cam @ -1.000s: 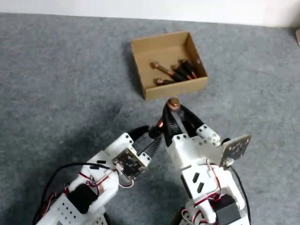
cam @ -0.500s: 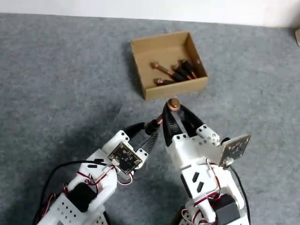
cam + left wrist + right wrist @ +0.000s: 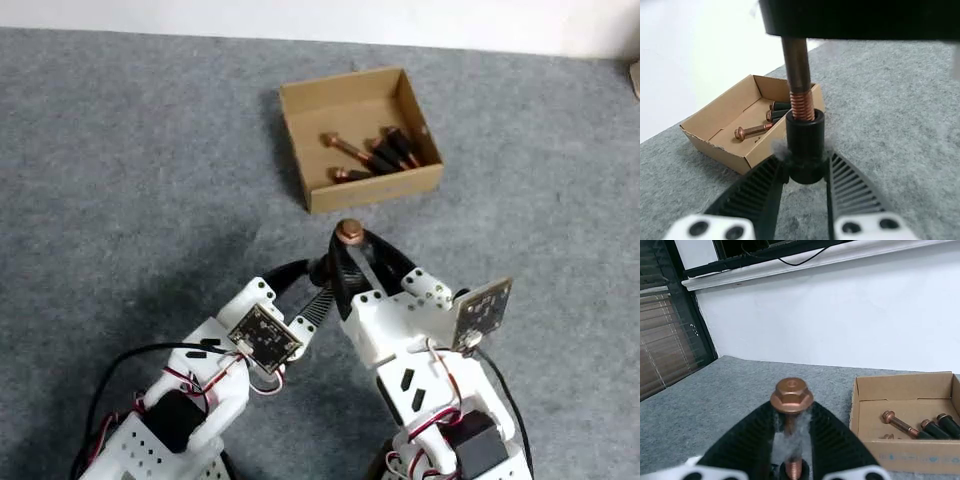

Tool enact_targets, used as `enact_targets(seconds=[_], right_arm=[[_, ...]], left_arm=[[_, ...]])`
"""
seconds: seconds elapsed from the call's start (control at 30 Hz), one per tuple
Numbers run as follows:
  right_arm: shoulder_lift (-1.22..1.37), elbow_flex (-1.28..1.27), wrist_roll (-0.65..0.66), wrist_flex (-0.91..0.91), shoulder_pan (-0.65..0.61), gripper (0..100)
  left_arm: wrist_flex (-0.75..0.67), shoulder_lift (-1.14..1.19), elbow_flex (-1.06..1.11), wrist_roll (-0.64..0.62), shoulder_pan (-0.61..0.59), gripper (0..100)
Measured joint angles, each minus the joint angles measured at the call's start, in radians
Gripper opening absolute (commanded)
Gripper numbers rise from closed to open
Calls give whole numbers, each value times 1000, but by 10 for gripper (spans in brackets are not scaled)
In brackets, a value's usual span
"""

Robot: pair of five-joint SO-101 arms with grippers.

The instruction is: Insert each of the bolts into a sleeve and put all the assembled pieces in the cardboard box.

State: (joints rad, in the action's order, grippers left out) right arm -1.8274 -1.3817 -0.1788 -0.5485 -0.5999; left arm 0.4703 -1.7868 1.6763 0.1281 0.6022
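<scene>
— Copper bolt (image 3: pixel 791 396) stands upright, head up, with my right jaws clamped on the shank just under the head. My left jaws are clamped on the black sleeve (image 3: pixel 805 145) directly below it.

— Where's the pair relative to the box (image 3: pixel 375 188)?

— Up off the desk (image 3: pixel 120 180), just in front of the box's near wall. Several finished pieces already lie inside it.

— How far in is the bolt?

— By my read, already seated. The threaded end is well inside the sleeve, and only a short band of thread is exposed above the rim.

— So what was the plan for seating it?

— Keep the two axes in line and press straight along the shank, with no sideways lean. I'd hold the sleeve firm and let the bolt travel. If the threads caught on the rim, I'd ease off and re-centre, not force it. A tilt could twist the sleeve out of my left jaws.

— Which camera are you trusting?

— Left wrist for the joint itself. It gives me the thread against the sleeve mouth, side on, so I can judge depth and lean. The high view gives the bolt head from above and the gap to the box, which helps the drop-off. Right wrist looks past the head to the box's contents.
</scene>
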Motion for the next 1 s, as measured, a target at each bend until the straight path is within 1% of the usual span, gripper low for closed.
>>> enact_targets(seconds=[0.3,0.37,0.43,0.57,0.63,0.67,0.8,1.0], right_arm=[[-2,-138,-3,0,-12,3],[-2,-150,-3,2,-12,16],[-2,-155,-3,3,-12,87],[-2,-155,80,6,-14,321],[-2,-153,95,-21,-14,399],[-2,-147,98,-43,-14,413],[-2,-84,103,-117,5,406],[6,40,104,-258,117,406]], left_arm=[[0,3,0,-5,-5,5],[0,3,0,-5,-5,5],[0,3,0,-5,-5,5],[0,3,0,-5,-5,5],[0,5,0,-3,-5,5],[2,5,0,-3,-2,5],[2,5,0,-2,5,5],[2,3,0,0,5,5]])
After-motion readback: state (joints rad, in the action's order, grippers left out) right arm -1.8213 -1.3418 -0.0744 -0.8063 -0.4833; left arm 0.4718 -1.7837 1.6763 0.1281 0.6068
